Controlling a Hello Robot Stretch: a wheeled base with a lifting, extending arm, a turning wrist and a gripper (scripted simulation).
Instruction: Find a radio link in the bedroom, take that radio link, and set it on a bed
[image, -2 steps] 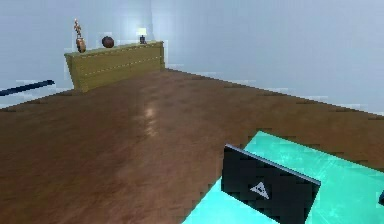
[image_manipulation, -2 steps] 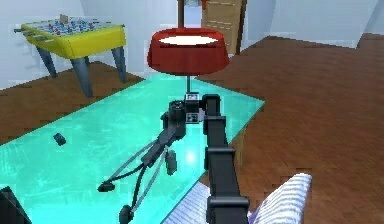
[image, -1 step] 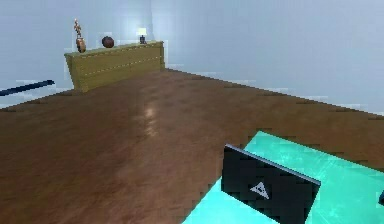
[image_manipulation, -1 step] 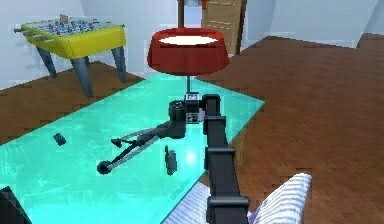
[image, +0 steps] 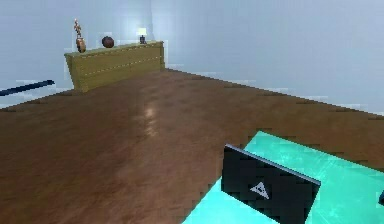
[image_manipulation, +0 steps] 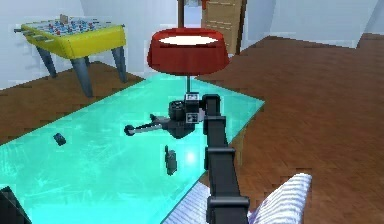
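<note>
Nearest, a laptop (image: 268, 185) stands at the desk's (image_manipulation: 100, 170) near corner. Its lid bears a pale triangular mark, and no writing can be read anywhere. A small dark thing (image_manipulation: 170, 158) stands by the desk's near edge beside the arm, and a second dark thing (image_manipulation: 60, 139) lies toward the edge at the arm side view's left. Either may be the radio link; I cannot tell which. The tool (image_manipulation: 135, 128) hangs over the desk's middle; whether its fingers are apart, together or holding anything cannot be told. In my judgement the search is over, the taking is in hand, and setting the radio link on a bed is not yet done.
</note>
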